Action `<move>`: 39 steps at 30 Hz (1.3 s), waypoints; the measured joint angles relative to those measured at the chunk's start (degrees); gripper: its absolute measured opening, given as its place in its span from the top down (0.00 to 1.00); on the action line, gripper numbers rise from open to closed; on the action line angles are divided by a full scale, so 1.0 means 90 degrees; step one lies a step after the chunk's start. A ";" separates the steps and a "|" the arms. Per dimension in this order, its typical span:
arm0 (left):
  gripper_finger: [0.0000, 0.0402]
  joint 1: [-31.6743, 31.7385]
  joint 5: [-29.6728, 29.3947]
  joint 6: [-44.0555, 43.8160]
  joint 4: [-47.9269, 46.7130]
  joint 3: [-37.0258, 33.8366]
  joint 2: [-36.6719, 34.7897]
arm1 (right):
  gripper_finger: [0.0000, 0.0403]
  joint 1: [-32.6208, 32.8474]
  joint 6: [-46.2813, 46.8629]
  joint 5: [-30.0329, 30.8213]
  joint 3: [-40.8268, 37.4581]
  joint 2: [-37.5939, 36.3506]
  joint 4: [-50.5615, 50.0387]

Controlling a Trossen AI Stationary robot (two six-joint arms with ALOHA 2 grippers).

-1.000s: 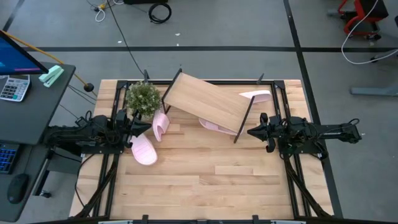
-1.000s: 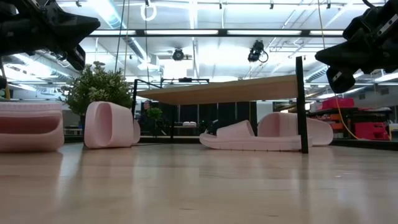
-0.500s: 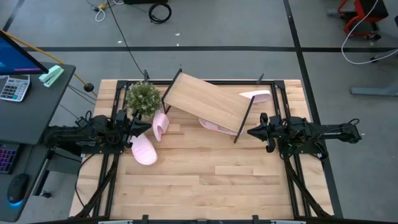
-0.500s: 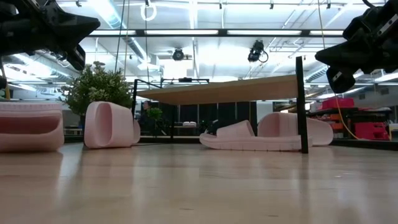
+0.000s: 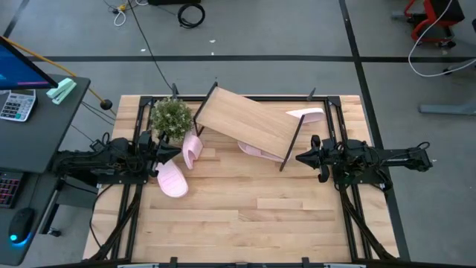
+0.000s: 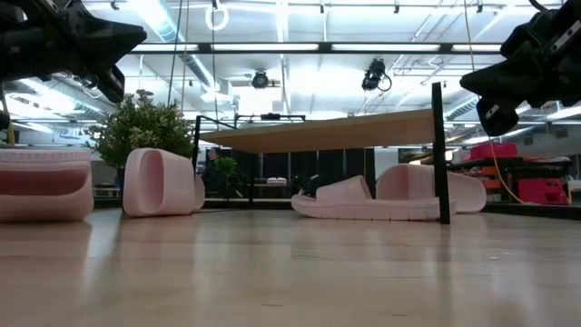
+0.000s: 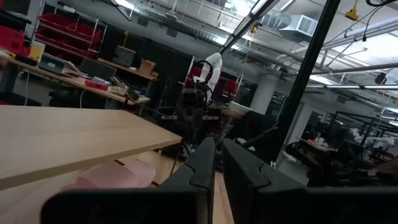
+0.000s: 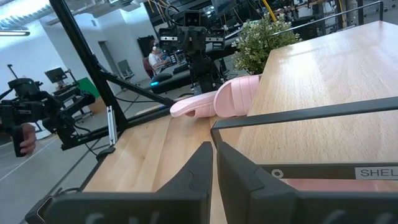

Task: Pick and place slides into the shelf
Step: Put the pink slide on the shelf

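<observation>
A slanted rectangular light-wood shelf (image 5: 249, 119) on thin black metal legs is seen standing toward the far side of the butcher-block bench (image 5: 238, 208), turned at an angle to the bench edges. No sandal is seen on its board. Four light pink foam slide sandals are spread around it. One sandal (image 5: 171, 179) lies flat on the bench just in front of the left gripper (image 5: 177, 149). A second sandal (image 5: 192, 150) is set on its side between that gripper and the shelf's left legs, near a small green potted plant (image 5: 171, 116). A third sandal (image 5: 259, 151) lies flat under the shelf's near edge, partly hidden by the board in the high view. The fourth sandal (image 5: 306, 114) rests beyond the shelf's right end, near the bench's far right corner.

The left gripper is held above the bench at the left side, pointed toward the shelf; its two dark fingers (image 7: 205, 163) are seen nearly together with only a narrow slit between them, and nothing is held. The right gripper (image 5: 300, 158) is held at the right side, just beside the shelf's near right leg; its fingers (image 8: 202, 163) are likewise drawn almost together, and nothing is grasped.
</observation>
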 joint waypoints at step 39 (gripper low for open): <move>0.97 0.0000 -0.0242 0.0768 0.0151 0.1106 0.1349 | 0.93 -0.0005 -0.0463 0.0091 0.1585 0.0724 0.0233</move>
